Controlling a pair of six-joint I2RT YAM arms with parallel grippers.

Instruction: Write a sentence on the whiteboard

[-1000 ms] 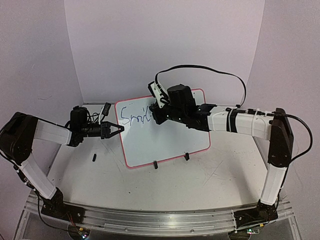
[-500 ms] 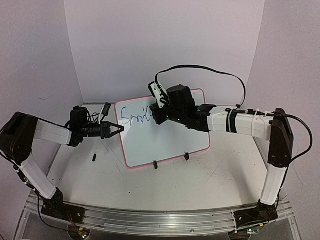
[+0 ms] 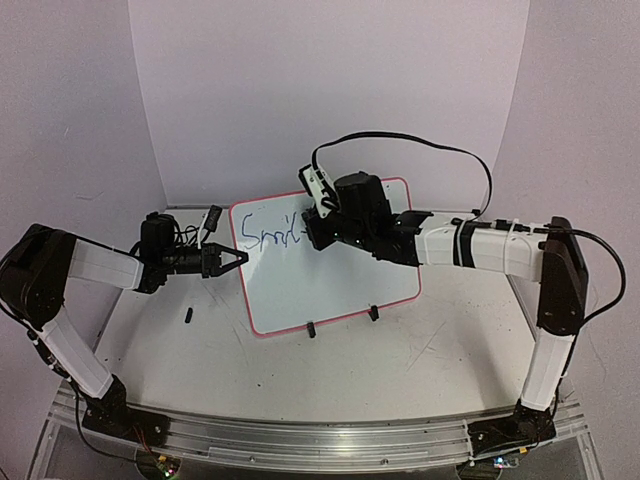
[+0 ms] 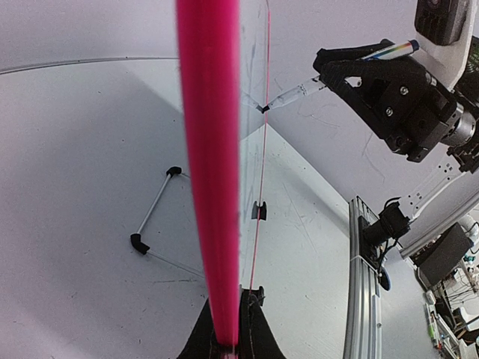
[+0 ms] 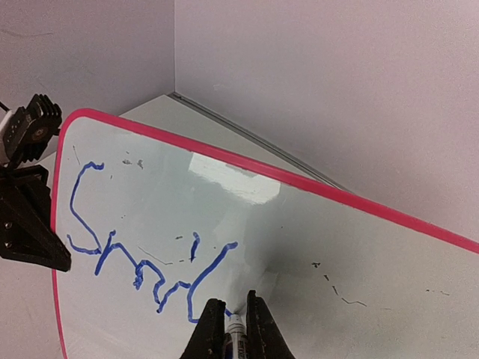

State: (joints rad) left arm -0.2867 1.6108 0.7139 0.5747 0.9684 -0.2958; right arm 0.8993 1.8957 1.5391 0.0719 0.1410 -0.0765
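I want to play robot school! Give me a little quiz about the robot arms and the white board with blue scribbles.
1. True or false: the left gripper is clamped on the edge of the whiteboard.
2. What colour is the writing on the whiteboard? A red, B blue, C green.
3. Fill in: the right gripper holds a ____ with its tip on the whiteboard.

Key: 1 true. 2 B. 3 marker.

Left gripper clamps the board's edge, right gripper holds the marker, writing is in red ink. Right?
The ink is wrong: the writing is blue, not red, as the right wrist view shows. The rest holds: the left gripper clamps the edge of the whiteboard and the right gripper holds the marker.
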